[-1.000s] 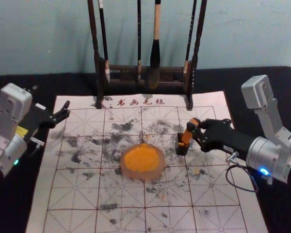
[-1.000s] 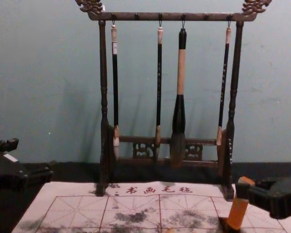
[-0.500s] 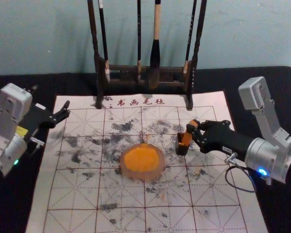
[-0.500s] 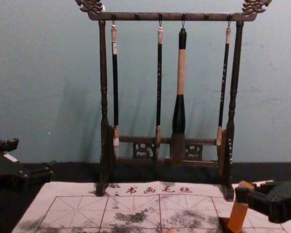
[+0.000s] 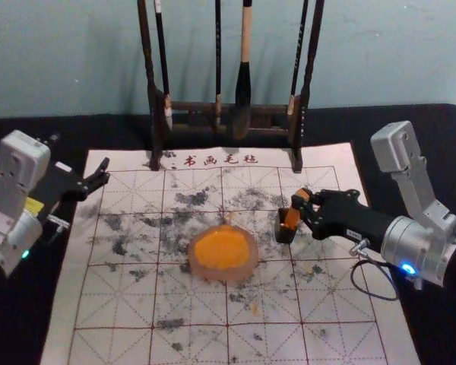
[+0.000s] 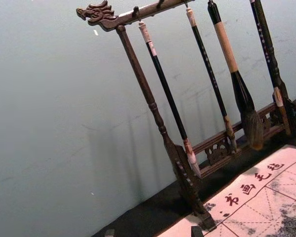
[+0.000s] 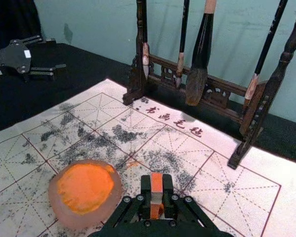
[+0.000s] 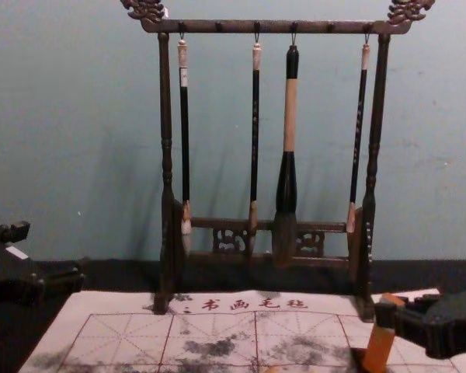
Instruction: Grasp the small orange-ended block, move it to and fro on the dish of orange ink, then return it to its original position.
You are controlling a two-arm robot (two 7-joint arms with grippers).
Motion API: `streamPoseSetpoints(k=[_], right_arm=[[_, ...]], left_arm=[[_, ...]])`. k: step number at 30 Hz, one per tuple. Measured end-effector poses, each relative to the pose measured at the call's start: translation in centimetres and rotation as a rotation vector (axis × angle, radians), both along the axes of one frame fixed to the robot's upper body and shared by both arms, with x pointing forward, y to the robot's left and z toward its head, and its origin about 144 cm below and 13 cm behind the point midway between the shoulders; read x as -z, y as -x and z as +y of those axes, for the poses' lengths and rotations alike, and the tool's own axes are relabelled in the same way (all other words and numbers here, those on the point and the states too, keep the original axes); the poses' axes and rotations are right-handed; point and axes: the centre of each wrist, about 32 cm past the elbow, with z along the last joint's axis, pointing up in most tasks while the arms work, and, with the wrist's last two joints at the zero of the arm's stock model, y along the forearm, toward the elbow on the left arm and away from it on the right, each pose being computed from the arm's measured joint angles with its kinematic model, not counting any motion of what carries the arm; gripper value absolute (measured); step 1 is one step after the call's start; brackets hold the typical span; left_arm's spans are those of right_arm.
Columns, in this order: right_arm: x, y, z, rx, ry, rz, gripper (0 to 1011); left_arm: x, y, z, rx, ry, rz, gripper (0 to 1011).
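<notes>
The orange-ended block (image 5: 293,214) stands with its lower end in a small dark holder (image 5: 284,235), right of the ink dish. My right gripper (image 5: 303,201) is shut on the block's upper part. In the right wrist view the right gripper (image 7: 157,195) pinches the block (image 7: 156,183) between both fingers. The pale round dish (image 5: 248,273) holds orange ink and lies on the gridded sheet. In the chest view the block (image 8: 379,348) leans slightly. Idle at the far left, my left gripper (image 5: 80,156) is open; its fingertips edge into the left wrist view (image 6: 153,232).
A dark wooden brush rack (image 5: 190,114) with several hanging brushes stands behind the sheet. The stained gridded sheet (image 5: 114,304) lies over a black table cover (image 5: 410,152). A plain wall rises behind the rack.
My right forearm has shifted slightly to the left in the head view. In the chest view, the top of the block has dropped a little and the right gripper's angle differs slightly. The left arm is still.
</notes>
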Motion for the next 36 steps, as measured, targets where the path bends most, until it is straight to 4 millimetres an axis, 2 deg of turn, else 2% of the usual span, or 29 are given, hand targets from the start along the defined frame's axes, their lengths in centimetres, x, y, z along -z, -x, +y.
streamPoseSetpoints(k=[36], right_arm=[[1.9,-0.4,1.2,0.015,0.040,0.052,124]], left_arm=[[0.0,0.0,0.0,0.000,0.000,0.000,1001]])
